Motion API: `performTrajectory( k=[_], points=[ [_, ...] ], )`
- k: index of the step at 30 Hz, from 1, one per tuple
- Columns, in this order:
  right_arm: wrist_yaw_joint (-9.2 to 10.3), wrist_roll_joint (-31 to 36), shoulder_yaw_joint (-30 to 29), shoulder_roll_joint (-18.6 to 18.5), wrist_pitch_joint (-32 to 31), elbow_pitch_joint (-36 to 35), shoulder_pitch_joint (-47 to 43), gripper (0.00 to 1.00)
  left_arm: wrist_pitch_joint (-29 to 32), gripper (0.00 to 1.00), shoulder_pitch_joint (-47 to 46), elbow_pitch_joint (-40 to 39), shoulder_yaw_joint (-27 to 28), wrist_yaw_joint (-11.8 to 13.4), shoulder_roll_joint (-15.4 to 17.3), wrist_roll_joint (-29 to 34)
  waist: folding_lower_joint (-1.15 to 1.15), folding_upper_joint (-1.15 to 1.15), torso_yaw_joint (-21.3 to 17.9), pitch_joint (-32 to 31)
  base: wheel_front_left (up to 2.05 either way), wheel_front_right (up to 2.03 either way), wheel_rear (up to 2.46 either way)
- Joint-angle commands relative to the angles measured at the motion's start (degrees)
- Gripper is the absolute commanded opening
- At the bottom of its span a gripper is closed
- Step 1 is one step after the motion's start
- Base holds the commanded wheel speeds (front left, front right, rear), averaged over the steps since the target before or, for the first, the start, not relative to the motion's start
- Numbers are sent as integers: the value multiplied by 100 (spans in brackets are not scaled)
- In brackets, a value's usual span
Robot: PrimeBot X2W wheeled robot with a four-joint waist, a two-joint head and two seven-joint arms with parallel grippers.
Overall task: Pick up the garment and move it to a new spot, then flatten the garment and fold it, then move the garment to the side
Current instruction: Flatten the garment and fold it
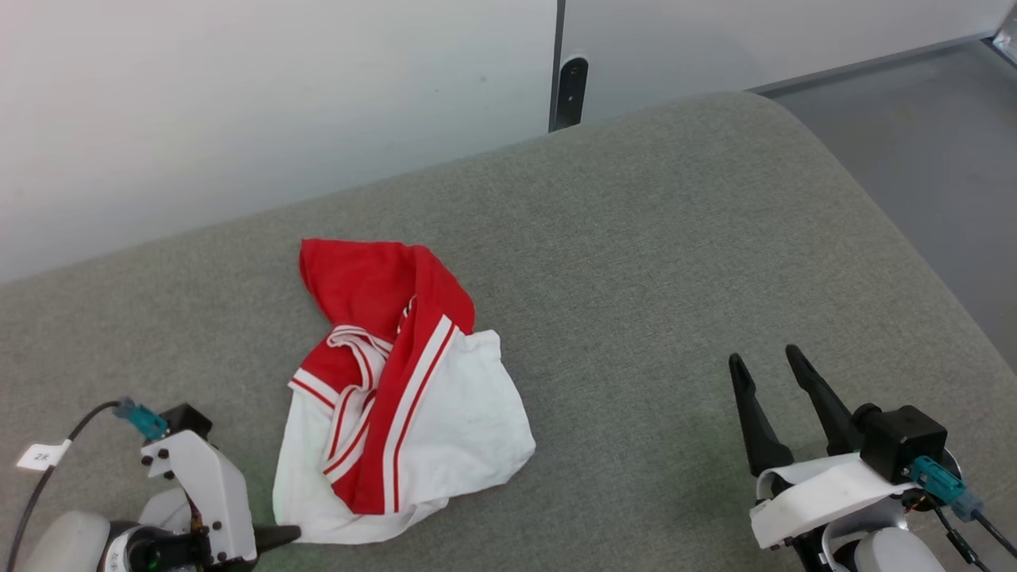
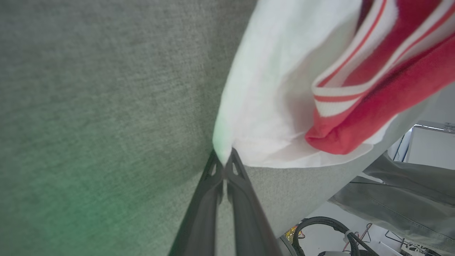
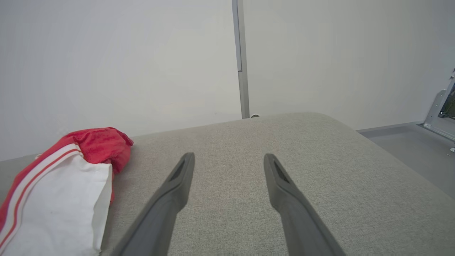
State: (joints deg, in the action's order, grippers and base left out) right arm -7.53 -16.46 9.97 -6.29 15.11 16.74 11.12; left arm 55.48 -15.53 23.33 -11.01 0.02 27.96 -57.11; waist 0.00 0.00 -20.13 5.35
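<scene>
At the cushion's (image 1: 636, 278) near edge, left hand (image 2: 224, 160) clamped on garment's (image 1: 397, 397) white corner, bulk lying beyond it; right hand (image 1: 763, 356) spread wide, empty, well apart.

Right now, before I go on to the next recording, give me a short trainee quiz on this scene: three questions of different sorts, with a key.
1. True or false: the left gripper has its jaws shut on a white corner of the garment.
2. Choose one. The right gripper has its jaws: A) open, apart from the garment; B) shut on the red cloth; C) pressing down on the striped trim.
3. Fill in: the garment lies crumpled on a ___ padded surface.
Key: 1 true; 2 A; 3 grey.
</scene>
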Motion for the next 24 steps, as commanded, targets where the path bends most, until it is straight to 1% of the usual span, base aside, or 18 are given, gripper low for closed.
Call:
performTrajectory(
  k=[1,9,15,19,24],
  points=[
    [7,-77,68,-65,6,57,36,100,-39,0,94,44,-39,-23,-95,-23,0,0,18,-4,0,0,0],
    [7,-344,406,-217,-101,153,134,100,-202,0,23,53,-39,-93,-111,30,0,0,76,-9,0,0,0],
    [7,-422,409,-336,-123,163,184,100,-330,0,-107,50,-44,-123,-73,113,0,0,195,-5,0,0,0],
    [7,-366,345,-368,-121,202,153,100,-360,0,-184,-37,-54,-138,63,207,0,0,304,-9,0,0,0],
    [7,-317,298,-345,-142,263,78,100,-338,0,-223,-200,-29,-86,410,402,0,0,459,-42,0,0,0]
  ],
)
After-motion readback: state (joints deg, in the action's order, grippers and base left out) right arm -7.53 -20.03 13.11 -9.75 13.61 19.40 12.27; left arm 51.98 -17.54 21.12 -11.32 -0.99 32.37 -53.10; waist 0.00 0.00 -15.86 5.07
